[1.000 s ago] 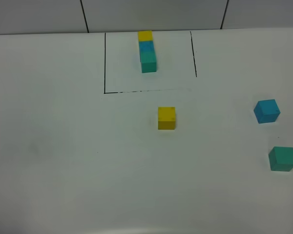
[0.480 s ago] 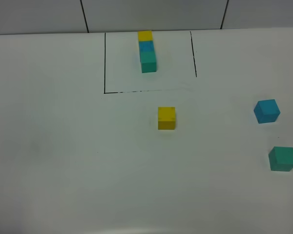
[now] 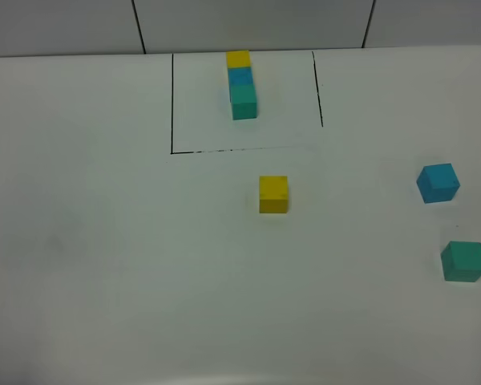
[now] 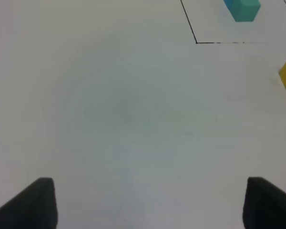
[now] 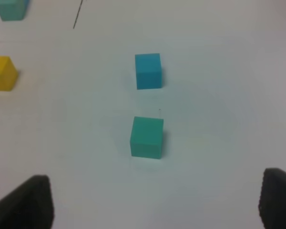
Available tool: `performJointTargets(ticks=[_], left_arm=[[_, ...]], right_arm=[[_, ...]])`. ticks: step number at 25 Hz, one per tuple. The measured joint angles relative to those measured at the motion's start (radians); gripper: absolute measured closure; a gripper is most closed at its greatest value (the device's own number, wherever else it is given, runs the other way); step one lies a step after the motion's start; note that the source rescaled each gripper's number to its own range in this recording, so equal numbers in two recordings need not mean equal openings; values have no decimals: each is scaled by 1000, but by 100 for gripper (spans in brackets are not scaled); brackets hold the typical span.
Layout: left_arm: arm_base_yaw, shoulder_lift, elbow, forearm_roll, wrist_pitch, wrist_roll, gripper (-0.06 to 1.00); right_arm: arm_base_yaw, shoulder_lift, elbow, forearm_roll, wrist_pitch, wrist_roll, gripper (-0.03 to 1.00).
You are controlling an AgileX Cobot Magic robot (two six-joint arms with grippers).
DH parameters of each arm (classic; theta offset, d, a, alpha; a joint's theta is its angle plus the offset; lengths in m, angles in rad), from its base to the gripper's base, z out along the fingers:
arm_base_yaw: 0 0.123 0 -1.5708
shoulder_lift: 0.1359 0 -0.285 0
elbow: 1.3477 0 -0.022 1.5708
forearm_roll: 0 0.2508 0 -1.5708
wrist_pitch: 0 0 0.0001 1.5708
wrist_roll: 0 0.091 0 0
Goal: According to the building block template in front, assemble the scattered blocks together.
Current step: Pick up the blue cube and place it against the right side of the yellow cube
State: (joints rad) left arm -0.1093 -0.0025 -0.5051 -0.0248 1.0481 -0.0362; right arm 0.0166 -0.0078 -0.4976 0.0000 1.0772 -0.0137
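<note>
Left gripper (image 4: 150,202): two dark fingertips stand wide apart at the edge of the left wrist view with nothing between them, so the claw is released. It hangs above bare tabletop, and its camera looks down and forward across the surface. Only the tips show, so the pose of the rest of the arm cannot be told.

Right gripper (image 5: 152,200): same stance, dark tips spread wide, nothing held, released. It hangs over the right side of the table. The teal-green matte cube (image 3: 463,261) lies ahead of the open jaws, clear of both tips, and the blue matte cube (image 3: 438,183) lies just beyond it.

Scattered blocks: the yellow matte cube (image 3: 273,194) sits alone near the middle of the table, just outside the near line of the marked box. The blue and teal-green cubes sit well apart from it at the right side, near each other but not touching. The blue one is turned slightly askew. All three rest flat and unjoined.

Template: a short bar of three small joined cubes (image 3: 241,84) lies inside a thin black outlined rectangle (image 3: 171,104) at the far edge of the table. Its long axis runs from the wall toward the near side, with yellow farthest, blue in the middle and teal-green nearest.

Surface: plain white matte tabletop (image 3: 104,241) with faint grey smudges. Behind it stand grey wall panels (image 3: 248,24) split by dark seams.
</note>
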Motion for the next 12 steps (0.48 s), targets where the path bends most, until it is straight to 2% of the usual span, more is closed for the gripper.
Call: performJointTargets(ticks=[7, 12], left_arm=[[0, 0, 0, 0, 0, 0, 28], [0, 0, 0, 0, 0, 0, 28]], right_arm=[[0, 0, 0, 0, 0, -1, 15], [0, 104, -3, 12, -6, -11, 5]])
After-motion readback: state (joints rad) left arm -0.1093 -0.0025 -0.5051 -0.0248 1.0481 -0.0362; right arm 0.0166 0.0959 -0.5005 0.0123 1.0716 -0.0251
